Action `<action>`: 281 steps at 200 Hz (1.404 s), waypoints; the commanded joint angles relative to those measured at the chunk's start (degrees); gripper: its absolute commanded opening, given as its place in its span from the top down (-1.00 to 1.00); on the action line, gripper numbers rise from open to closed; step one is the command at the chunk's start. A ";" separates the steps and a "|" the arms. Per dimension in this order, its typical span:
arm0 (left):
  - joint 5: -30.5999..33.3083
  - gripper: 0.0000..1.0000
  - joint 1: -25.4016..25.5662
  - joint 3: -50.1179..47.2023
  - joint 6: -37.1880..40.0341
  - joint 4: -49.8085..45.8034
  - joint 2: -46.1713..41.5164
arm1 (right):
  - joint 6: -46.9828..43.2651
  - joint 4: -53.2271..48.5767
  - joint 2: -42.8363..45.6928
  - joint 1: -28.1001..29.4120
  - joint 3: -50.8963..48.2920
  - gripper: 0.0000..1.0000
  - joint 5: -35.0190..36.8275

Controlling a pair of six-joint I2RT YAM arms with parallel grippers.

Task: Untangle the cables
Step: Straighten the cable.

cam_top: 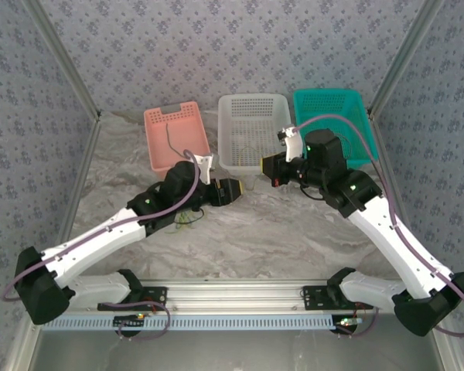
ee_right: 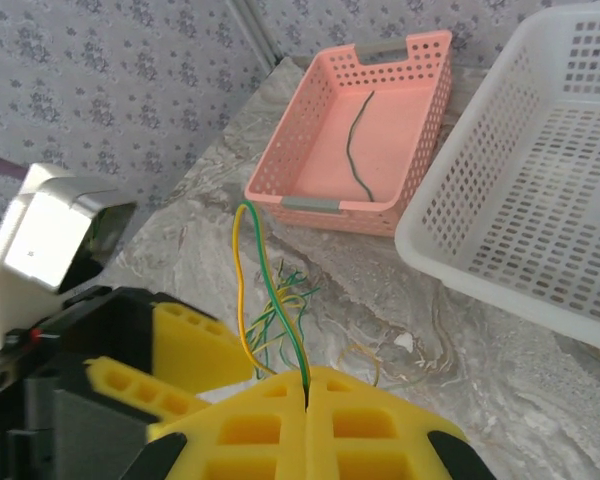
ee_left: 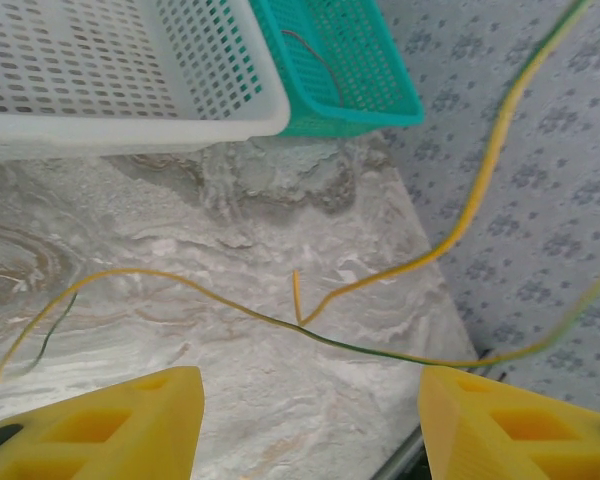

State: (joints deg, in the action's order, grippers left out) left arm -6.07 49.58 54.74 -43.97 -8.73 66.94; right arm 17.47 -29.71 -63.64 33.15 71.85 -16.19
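The right tool [ee_right: 307, 392] is pressed together, pinching a yellow-green cable [ee_right: 238, 275]. The left tool [ee_left: 310, 425] stands spread, with thin strands [ee_left: 205, 290] stretched over the desk [ee_left: 130, 215] beyond it.

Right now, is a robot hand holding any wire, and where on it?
Yes. The right gripper is shut on a yellow-and-green cable; the pinched spot is hidden inside. The left gripper holds nothing.

I am looking into a purpose-built robot test cell, the lab sort of setup. Floral-patterned panels [cam_top: 216, 39] wall in the marble-look tabletop [cam_top: 278, 239] on three sides, with metal posts [cam_top: 63, 58] running up at upper left and right. Along the bottom of the frame, an aluminium rail [cam_top: 232, 290] sits between the arm bases [cam_top: 39, 290].
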 commanded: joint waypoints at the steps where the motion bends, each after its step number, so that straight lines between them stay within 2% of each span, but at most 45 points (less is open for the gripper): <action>1: 2.70 -0.19 0.21 2.39 3.92 2.10 1.13 | -0.54 0.45 -0.34 -0.01 -0.55 1.00 -2.99; 30: 6.87 -0.20 0.38 2.73 6.44 0.82 2.30 | 0.00 0.56 -0.35 0.28 -0.84 1.00 -4.70; 62: 4.64 -0.19 1.05 2.77 7.78 3.50 3.21 | 0.17 0.06 -0.17 0.35 -1.15 1.00 -4.11; 99: 6.24 -0.15 2.63 0.21 9.21 5.63 -0.05 | 0.48 -0.32 -0.44 -0.36 -1.02 1.00 -4.83; 138: 10.30 0.40 2.50 5.52 13.03 -1.36 3.52 | 1.05 0.08 0.22 -0.36 -1.30 1.00 -7.04; 164: 13.38 1.00 0.72 9.38 15.78 -5.55 4.36 | 0.56 -1.34 0.96 -0.35 -1.70 1.00 -6.64; 195: 16.02 1.00 -1.23 16.78 22.12 -12.25 4.14 | -1.15 -4.32 0.63 -0.31 -1.47 1.00 -4.78; 233: 22.20 1.00 -1.26 28.59 34.52 -23.22 8.64 | -2.84 -7.56 0.37 -0.29 -1.04 1.00 -0.40; 260: 28.96 1.00 -1.28 34.03 41.33 -25.89 12.73 | -4.02 -8.56 -1.05 -0.36 0.72 1.00 0.27; 276: 29.87 1.00 -1.58 37.52 42.80 -26.10 15.75 | -3.65 -8.43 -2.59 -0.70 3.41 1.00 0.25; 281: 29.39 0.87 -1.76 39.08 42.61 -26.72 16.89 | -3.47 -8.30 -3.14 -0.78 4.55 1.00 0.27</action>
State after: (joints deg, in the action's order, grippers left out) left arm 17.96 48.40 88.12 -7.75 -30.72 79.35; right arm 15.29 -35.77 -64.62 32.97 71.46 -17.43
